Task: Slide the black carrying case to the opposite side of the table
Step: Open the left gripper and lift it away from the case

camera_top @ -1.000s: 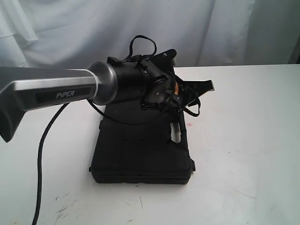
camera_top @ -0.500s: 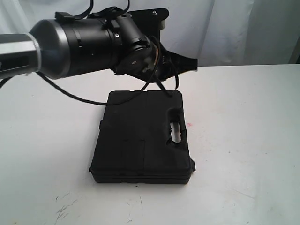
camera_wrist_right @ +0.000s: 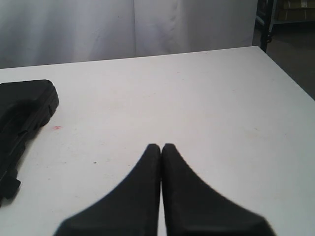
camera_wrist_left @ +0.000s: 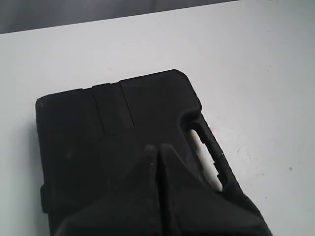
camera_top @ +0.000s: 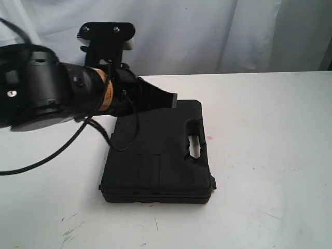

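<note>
With the black carrying case [camera_top: 158, 155] flat at lower centre of the exterior view on the tabletop [camera_top: 270, 155], the left claw [camera_top: 170, 98], clenched empty and seemingly hovering over its upper-left corner, should press low and square on a side wall so it slides without pivoting.

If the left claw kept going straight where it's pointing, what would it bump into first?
Probably the black case: the shut left gripper aims across its top. Its height is unclear, so it might skim over.
</note>
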You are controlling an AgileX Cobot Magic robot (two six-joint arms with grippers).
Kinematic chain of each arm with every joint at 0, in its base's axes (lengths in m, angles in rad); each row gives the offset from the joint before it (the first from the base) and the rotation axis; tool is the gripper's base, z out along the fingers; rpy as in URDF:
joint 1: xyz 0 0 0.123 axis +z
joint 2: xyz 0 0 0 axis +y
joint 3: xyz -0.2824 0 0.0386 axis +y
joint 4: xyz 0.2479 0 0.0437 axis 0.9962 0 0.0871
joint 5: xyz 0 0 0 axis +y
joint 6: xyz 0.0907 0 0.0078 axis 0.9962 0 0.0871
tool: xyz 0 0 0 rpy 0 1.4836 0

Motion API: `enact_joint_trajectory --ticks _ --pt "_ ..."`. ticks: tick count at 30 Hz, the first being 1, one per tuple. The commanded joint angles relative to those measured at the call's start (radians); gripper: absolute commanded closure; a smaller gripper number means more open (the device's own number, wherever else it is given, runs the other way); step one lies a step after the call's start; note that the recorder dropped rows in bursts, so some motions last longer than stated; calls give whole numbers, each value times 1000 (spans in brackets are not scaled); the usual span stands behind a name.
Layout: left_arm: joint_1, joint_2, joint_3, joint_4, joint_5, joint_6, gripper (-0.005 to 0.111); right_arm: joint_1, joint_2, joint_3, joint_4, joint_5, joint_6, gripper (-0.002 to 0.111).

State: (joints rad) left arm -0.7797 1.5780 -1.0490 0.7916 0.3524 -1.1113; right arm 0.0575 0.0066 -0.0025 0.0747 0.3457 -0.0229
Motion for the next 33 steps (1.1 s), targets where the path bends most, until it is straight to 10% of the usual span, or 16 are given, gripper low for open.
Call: enact_joint_trajectory --ticks 1,33 --pt "3 -90 82 8 -19 -12 107 0 -7 2 -6 -1 -3 108" --pt "9 -168 136 78 302 96 107 0 -7 2 -6 -1 -3 108"
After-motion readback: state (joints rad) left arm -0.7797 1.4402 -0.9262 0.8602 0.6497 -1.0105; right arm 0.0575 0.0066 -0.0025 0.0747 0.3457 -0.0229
